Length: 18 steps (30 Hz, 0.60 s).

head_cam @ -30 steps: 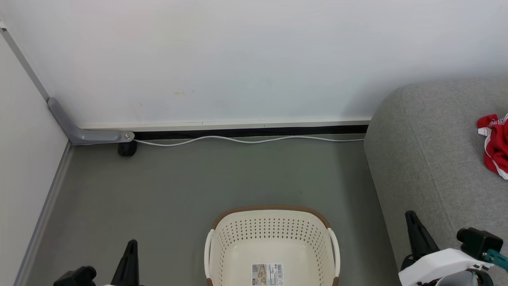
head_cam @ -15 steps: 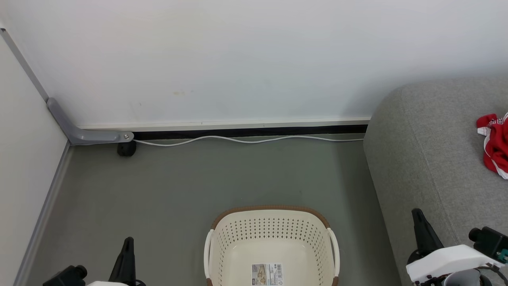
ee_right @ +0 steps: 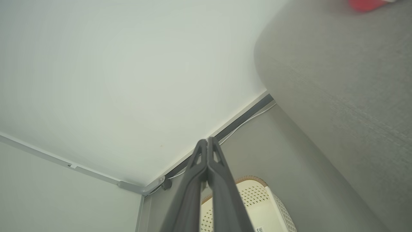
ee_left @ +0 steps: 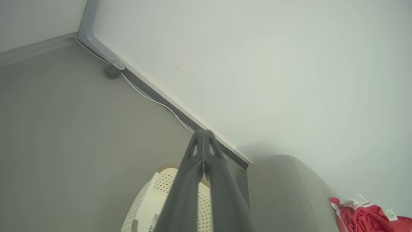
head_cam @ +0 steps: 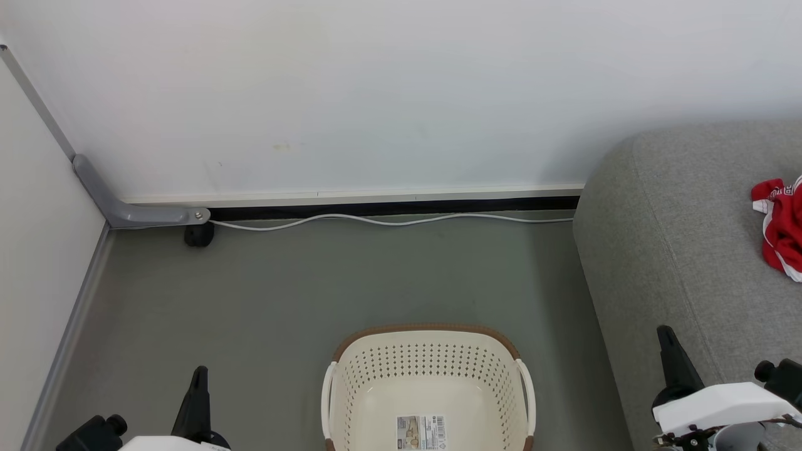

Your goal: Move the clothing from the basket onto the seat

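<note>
Clothing [head_cam: 780, 228] lies crumpled on the seat [head_cam: 689, 263], red w/ white trim, at the far right edge of the head view & partly cut off by it. Left wrist view shows it as a red heap w/ a white tag, on the seat's top. Can't tell whether it's one garment or two.

Seat is a big grey fabric cushion w/ a rounded corner. It stands right of the basket [head_cam: 429, 327], near it, w/ a strip of floor [head_cam: 282, 282] between. Basket sits on the floor at bottom centre of the head view: cream perforated walls, brown rim, white side handles, a label sticker [head_cam: 421, 432] on its bottom.

Left gripper [ee_left: 203, 132] has both fingers pressed together w/ nothing between them. In the head view it shows low left, left of the basket & apart from it. Right gripper [ee_right: 207, 139] is pressed together the same way, holding nothing. In the head view it shows low right against the seat's side, well apart from the clothing.

Behind: white wall [head_cam: 376, 94], a white cable [head_cam: 388, 220] along its base, & a grey bracket [head_cam: 144, 215] in the corner w/ a black foot [head_cam: 199, 235] below its end.
</note>
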Motion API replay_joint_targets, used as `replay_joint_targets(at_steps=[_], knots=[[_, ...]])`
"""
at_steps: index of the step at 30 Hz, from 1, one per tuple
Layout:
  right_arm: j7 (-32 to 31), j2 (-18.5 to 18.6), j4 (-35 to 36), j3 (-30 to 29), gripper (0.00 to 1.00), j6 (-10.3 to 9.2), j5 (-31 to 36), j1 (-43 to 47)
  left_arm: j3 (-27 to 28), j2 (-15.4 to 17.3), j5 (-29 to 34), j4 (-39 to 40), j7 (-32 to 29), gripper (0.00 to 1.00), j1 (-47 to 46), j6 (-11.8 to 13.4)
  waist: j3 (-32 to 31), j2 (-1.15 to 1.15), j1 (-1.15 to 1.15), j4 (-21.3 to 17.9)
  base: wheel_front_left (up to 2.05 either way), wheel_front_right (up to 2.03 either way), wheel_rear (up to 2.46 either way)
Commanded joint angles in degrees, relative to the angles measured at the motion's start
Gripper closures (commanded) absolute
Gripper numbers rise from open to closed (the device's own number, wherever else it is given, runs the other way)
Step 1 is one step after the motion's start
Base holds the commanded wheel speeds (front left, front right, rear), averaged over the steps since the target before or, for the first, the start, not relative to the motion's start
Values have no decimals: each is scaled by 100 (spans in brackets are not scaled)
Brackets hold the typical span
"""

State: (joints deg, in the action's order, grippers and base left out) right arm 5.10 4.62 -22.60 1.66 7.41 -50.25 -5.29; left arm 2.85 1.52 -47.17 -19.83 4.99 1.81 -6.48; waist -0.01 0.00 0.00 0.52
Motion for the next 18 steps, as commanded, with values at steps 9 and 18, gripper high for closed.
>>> replay_joint_targets(at_steps=[9, 18], knots=[[-165, 18, 283, -106, 100, 4, -633, -139, 145, 98, -684, 227, -154, 100, -397, -38, 2, 0, 0, -7, 0, 0, 0], [-318, -11, 371, -216, 100, 5, -1175, -131, 179, 103, -1267, 280, -306, 100, -458, -48, 5, 0, 0, -14, 0, 0, 0]])
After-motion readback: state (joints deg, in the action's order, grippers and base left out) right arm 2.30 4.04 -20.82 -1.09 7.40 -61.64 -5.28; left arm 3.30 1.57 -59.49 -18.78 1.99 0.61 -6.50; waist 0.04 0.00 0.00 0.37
